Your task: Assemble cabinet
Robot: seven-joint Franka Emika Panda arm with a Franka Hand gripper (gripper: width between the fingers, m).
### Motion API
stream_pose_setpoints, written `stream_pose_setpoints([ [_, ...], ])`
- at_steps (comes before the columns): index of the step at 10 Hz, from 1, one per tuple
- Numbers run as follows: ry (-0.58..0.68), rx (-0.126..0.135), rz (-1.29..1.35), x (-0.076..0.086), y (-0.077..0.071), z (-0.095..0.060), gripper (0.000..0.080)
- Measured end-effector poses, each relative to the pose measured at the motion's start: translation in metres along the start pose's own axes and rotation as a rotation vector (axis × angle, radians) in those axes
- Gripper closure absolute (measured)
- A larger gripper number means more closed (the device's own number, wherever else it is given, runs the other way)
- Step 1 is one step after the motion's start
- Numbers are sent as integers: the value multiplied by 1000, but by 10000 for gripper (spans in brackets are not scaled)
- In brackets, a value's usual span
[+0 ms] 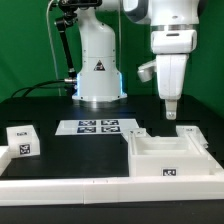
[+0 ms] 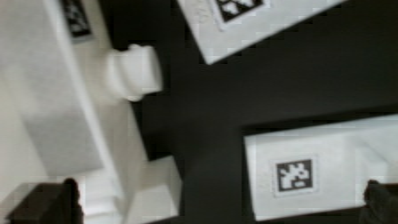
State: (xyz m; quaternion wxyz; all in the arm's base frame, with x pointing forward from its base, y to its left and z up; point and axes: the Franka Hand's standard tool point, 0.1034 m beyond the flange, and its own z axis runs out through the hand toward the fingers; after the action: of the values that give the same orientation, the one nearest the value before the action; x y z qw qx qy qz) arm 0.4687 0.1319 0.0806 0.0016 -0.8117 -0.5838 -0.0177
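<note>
The cabinet body [image 1: 165, 155] is a large white open box with a tag on its front, on the black table at the exterior view's right. My gripper [image 1: 171, 108] hangs above its far side, pointing down, clear of it. In the wrist view the gripper [image 2: 210, 205] is open and empty, with its dark fingertips [image 2: 45, 205] far apart at the picture's edge. Below it lie a white part with a round knob [image 2: 128, 70] and a white tagged piece [image 2: 311, 160], with black table between them.
The marker board [image 1: 98, 127] lies in the middle in front of the robot base [image 1: 97, 70]. A small white tagged cube [image 1: 22, 138] stands at the exterior view's left. A white rail [image 1: 60, 188] runs along the front. Another white tagged sheet [image 2: 267, 20] shows in the wrist view.
</note>
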Motion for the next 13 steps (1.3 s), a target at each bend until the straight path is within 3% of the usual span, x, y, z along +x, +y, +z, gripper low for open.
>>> stream_pose_setpoints([
  [2, 16, 3, 26, 17, -16, 5, 3],
  [6, 24, -2, 20, 13, -14, 9, 3],
  [10, 41, 20, -20, 22, -41, 32, 3],
  [13, 50, 31, -10, 30, -52, 43, 3],
])
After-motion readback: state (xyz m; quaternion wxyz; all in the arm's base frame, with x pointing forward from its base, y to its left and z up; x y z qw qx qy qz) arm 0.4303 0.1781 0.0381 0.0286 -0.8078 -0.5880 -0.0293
